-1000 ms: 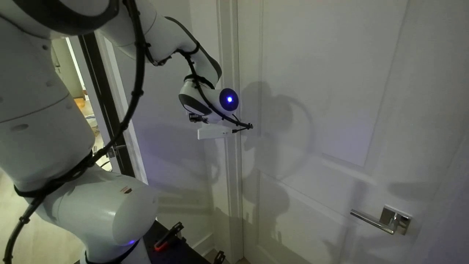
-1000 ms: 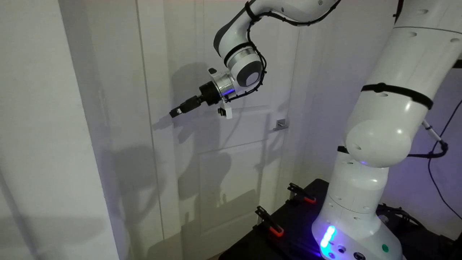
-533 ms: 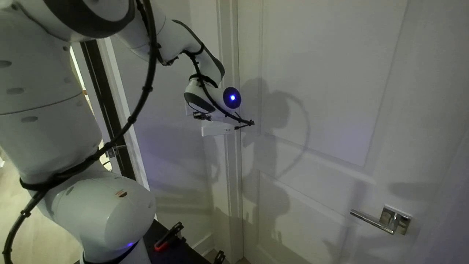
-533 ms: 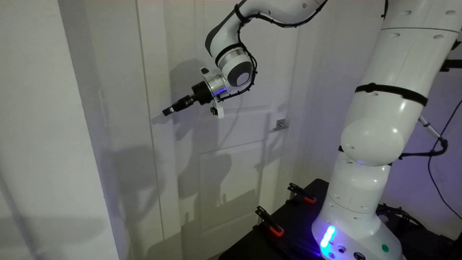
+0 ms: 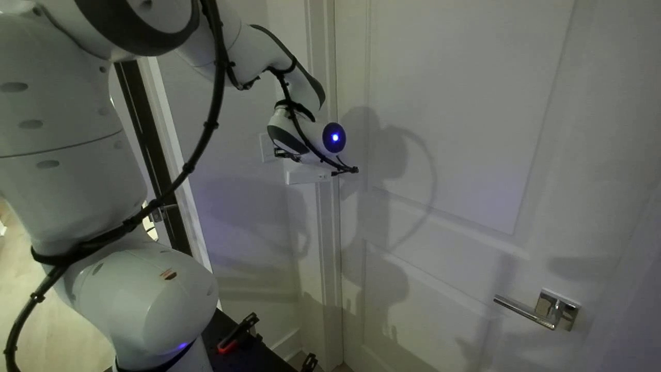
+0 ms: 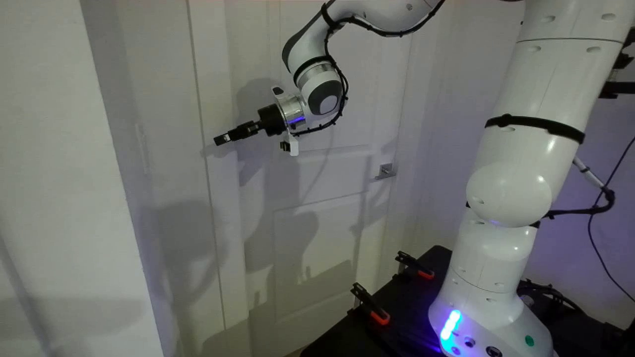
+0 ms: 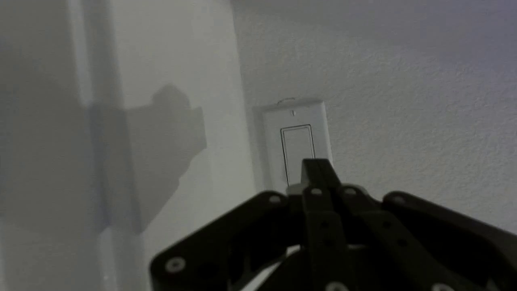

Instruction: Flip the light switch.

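Observation:
In the wrist view the light switch (image 7: 298, 147) is a white rocker in a white wall plate (image 7: 274, 161), its lower part hidden behind my fingers. The plate's edge (image 5: 266, 147) shows beside the wrist in an exterior view; in another exterior view the plate (image 6: 142, 148) is faint and nearly edge-on. My gripper (image 7: 319, 161) is shut, fingertips pressed together with nothing between them, over the right side of the rocker in the picture. From the side, my black gripper (image 6: 222, 140) points at that wall, with a gap between its tips and the plate.
A wall corner and door trim (image 7: 218, 133) stand close to the left of the plate in the wrist view. The white door (image 5: 454, 129) carries a metal handle (image 5: 557, 310). Clamps (image 6: 371, 302) sit on the black table (image 6: 342, 337). A cable (image 5: 206, 124) runs along the arm.
The gripper has moved closer to the switch wall and slightly up, and its fingers have come together. More of the switch plate shows from behind the wrist in an exterior view.

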